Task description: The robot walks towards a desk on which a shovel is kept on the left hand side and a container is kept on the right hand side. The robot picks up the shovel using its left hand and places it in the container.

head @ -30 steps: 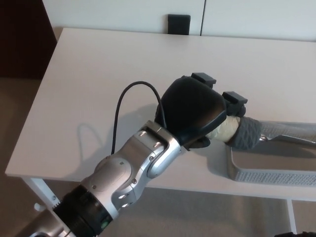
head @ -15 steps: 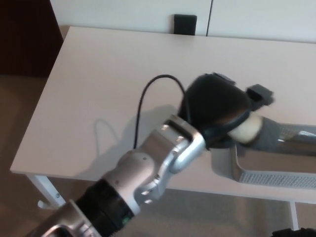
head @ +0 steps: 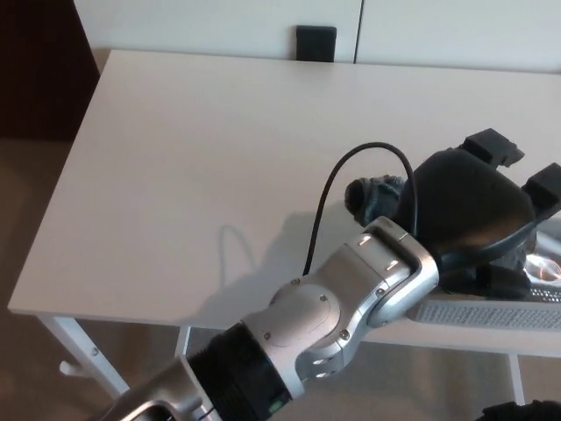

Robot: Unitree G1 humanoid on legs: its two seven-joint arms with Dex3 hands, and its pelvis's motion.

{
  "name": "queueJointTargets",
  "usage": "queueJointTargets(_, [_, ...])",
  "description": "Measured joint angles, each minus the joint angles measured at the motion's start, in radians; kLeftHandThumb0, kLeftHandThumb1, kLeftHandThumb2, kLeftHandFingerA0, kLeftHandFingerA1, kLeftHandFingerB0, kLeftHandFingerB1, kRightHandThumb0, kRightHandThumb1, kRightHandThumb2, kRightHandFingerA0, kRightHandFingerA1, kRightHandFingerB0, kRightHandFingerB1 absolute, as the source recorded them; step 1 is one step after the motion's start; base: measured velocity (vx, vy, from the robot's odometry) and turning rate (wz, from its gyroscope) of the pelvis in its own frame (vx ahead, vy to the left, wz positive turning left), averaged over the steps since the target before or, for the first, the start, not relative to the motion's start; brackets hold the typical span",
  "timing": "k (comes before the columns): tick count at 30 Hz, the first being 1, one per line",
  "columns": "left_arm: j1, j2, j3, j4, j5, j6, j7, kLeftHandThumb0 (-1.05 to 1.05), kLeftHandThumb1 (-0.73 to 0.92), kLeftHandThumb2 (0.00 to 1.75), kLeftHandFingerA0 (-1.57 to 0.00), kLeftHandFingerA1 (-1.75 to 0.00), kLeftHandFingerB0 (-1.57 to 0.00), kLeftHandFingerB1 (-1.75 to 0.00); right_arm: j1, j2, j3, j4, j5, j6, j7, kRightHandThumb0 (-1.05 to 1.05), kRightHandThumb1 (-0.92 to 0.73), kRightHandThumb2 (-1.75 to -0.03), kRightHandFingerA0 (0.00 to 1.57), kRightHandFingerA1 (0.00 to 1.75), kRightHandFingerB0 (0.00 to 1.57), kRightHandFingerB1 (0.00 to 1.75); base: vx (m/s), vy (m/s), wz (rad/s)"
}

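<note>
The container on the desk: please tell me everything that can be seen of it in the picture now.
Only part of the container shows, at the right edge of the white desk near its front. It looks like grey plastic, with a low front wall patterned with small holes. The left hand hangs over it and hides most of its inside. A shiny bit shows inside at far right; what it is I cannot tell. Its full shape is cut off.
</note>
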Motion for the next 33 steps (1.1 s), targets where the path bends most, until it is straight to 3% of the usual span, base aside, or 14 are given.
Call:
queueJointTargets(1, [0.000, 0.004, 0.000, -0.010, 0.003, 0.002, -0.006, -1.04, 0.78, 1.19, -0.18, -0.25, 0.00, -0.17, 0.000, 0.000, 0.001, 0.000, -0.001, 0.000, 0.001, -0.55, -0.61, -0.59, 0.73, 0.44, 0.58, 0.39, 0.00, 0.000, 0.00])
queueJointTargets(8, [0.016, 0.066, 0.048, -0.131, -0.007, 0.002, -0.064, -1.03, 0.72, 1.16, 0.00, 0.00, 0.00, -0.12, 0.000, -0.001, 0.001, 0.000, -0.001, 0.000, 0.007, -0.59, -0.49, -0.85, 0.65, 0.59, 0.52, 0.54, 0.00, 0.000, 0.00])
queueJointTargets(13, [0.024, 0.124, 0.119, -0.296, -0.026, 0.001, -0.114, -0.95, 0.66, 1.13, -0.02, -0.07, 0.00, -0.19, 0.000, -0.001, 0.002, 0.003, -0.002, 0.000, 0.010, -0.56, -0.61, -0.59, 0.73, 0.45, 0.58, 0.40, 0.00, 0.000, 0.00])
queueJointTargets(14, [0.030, 0.131, 0.131, -0.331, -0.033, 0.001, -0.119, -1.04, 0.88, 0.72, 0.00, -0.23, -0.01, -0.25, 0.000, -0.001, 0.002, 0.004, -0.002, 0.000, 0.010, -0.57, -0.61, -0.59, 0.73, 0.45, 0.58, 0.40, 0.00, 0.000, 0.00])
queueJointTargets(16, [0.051, 0.142, 0.148, -0.395, -0.049, 0.001, -0.130, -0.96, 0.65, 1.10, -0.07, -0.05, -0.06, -0.22, 0.000, -0.001, 0.003, 0.005, -0.002, 0.000, 0.010, -0.57, -0.61, -0.59, 0.73, 0.45, 0.57, 0.39, 0.00, 0.000, 0.00])
queueJointTargets(17, [0.060, 0.145, 0.153, -0.417, -0.055, 0.001, -0.135, -1.01, 0.83, 0.66, -0.02, -0.29, -0.06, -0.32, 0.000, -0.001, 0.003, 0.005, -0.002, 0.000, 0.010, -0.56, -0.61, -0.59, 0.70, 0.44, 0.57, 0.39, 0.00, 0.000, 0.00])
queueJointTargets(21, [0.127, 0.155, 0.182, -0.556, -0.112, 0.002, -0.176, -0.98, 0.77, 0.64, -0.09, -0.28, -0.15, -0.32, 0.002, -0.001, 0.005, 0.005, -0.002, 0.000, 0.009, -0.60, -0.60, -0.59, 0.73, 0.43, 0.61, 0.39, 0.00, 0.000, 0.00])
queueJointTargets(22, [0.138, 0.155, 0.187, -0.576, -0.123, 0.002, -0.184, -0.96, 0.61, 0.99, -0.04, -0.37, -0.11, -0.42, 0.004, -0.001, 0.005, 0.005, -0.002, 0.000, 0.009, -0.62, -0.61, -0.60, 0.69, 0.44, 0.60, 0.39, 0.00, 0.000, 0.00])
queueJointTargets(23, [0.153, 0.156, 0.194, -0.599, -0.138, 0.002, -0.193, -0.99, 0.81, 0.66, -0.10, -0.31, -0.17, -0.31, 0.005, -0.001, 0.005, 0.005, -0.002, 0.000, 0.009, -0.61, -0.60, -0.59, 0.70, 0.43, 0.59, 0.40, 0.00, 0.000, 0.00])
queueJointTargets(24, [0.170, 0.157, 0.205, -0.621, -0.156, 0.002, -0.202, -0.40, 0.28, 0.99, 0.00, -0.50, 0.00, -0.48, 0.006, 0.000, 0.005, 0.005, -0.002, 0.000, 0.009, -0.60, -0.60, -0.59, 0.72, 0.44, 0.59, 0.40, 0.00, 0.000, 0.00])
queueJointTargets(25, [0.181, 0.159, 0.211, -0.633, -0.167, 0.002, -0.208, -0.40, 0.28, 0.99, 0.00, -0.50, 0.00, -0.48, 0.006, 0.000, 0.005, 0.005, -0.002, 0.000, 0.009, -0.60, -0.60, -0.59, 0.72, 0.44, 0.59, 0.40, 0.00, 0.000, 0.00])
queueJointTargets(26, [0.198, 0.165, 0.223, -0.648, -0.185, 0.002, -0.215, -1.05, 0.87, 0.68, -0.15, -0.32, -0.19, -0.33, 0.007, 0.000, 0.005, 0.005, -0.002, 0.000, 0.009, -0.59, -0.60, -0.59, 0.74, 0.44, 0.59, 0.40, 0.00, 0.000, 0.00])
queueJointTargets(28, [0.221, 0.181, 0.240, -0.664, -0.209, 0.002, -0.225, -0.96, 0.90, 0.68, -0.29, -0.36, -0.34, -0.32, 0.007, 0.001, 0.005, 0.005, -0.002, 0.000, 0.009, -0.61, -0.48, -0.86, 0.67, 0.59, 0.51, 0.54, 0.00, 0.000, 0.00])
queueJointTargets(33, [0.346, 0.262, 0.295, -0.711, -0.290, -0.008, -0.249, -1.05, 0.92, 0.76, -0.29, -0.48, -0.44, -0.45, 0.009, 0.002, 0.005, 0.006, -0.001, 0.000, 0.009, -0.50, -0.59, -0.58, 0.75, 0.44, 0.57, 0.39, 0.00, 0.000, 0.00])
